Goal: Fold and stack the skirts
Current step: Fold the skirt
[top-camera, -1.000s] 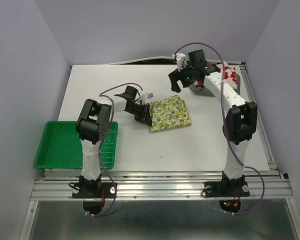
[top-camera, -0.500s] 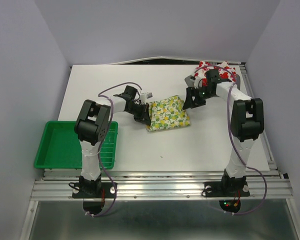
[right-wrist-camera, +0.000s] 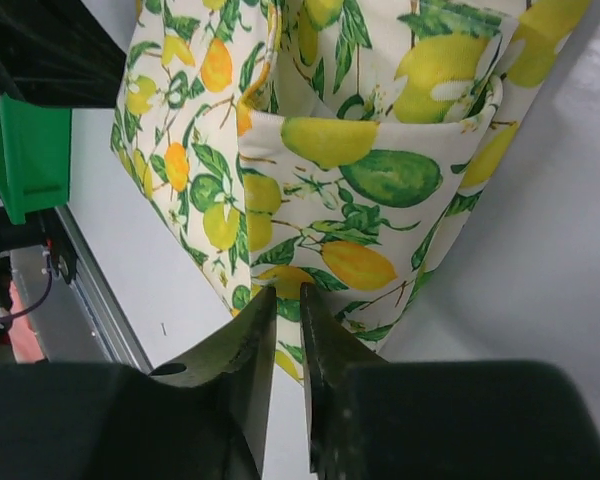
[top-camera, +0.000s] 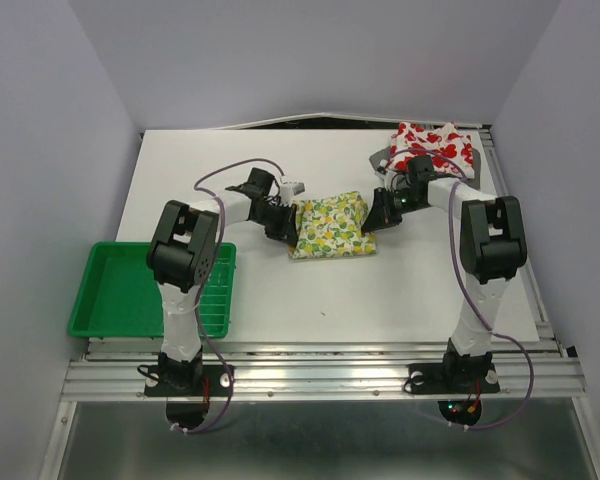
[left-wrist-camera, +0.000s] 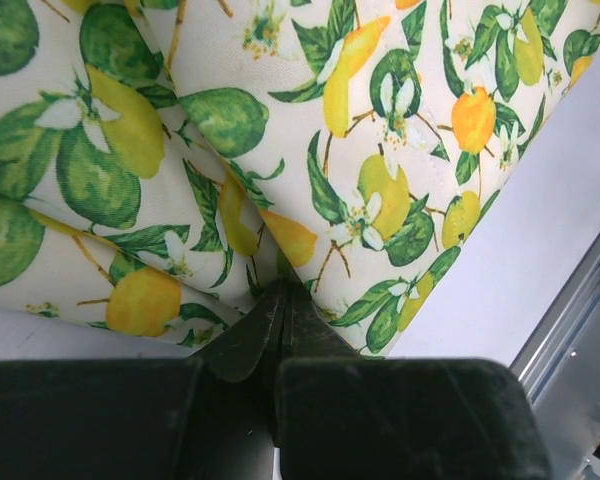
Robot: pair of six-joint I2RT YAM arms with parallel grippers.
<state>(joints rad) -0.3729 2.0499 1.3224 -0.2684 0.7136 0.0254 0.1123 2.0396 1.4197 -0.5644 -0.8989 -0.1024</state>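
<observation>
Mid-tabletop: folded lemon-print skirt (top-camera: 330, 226), flat. Lies between both grippers, touching each. At its left edge, left gripper (top-camera: 291, 227), clenched on a fold of the cloth. At its right edge, right gripper (top-camera: 373, 221), jaws drawn to a thin slit over the print; cannot tell whether clamping cloth. Far right corner: red-print skirt (top-camera: 435, 147), bunched, with grey cloth (top-camera: 381, 160) just showing at its left. Near left corner: green tray (top-camera: 120, 290).
</observation>
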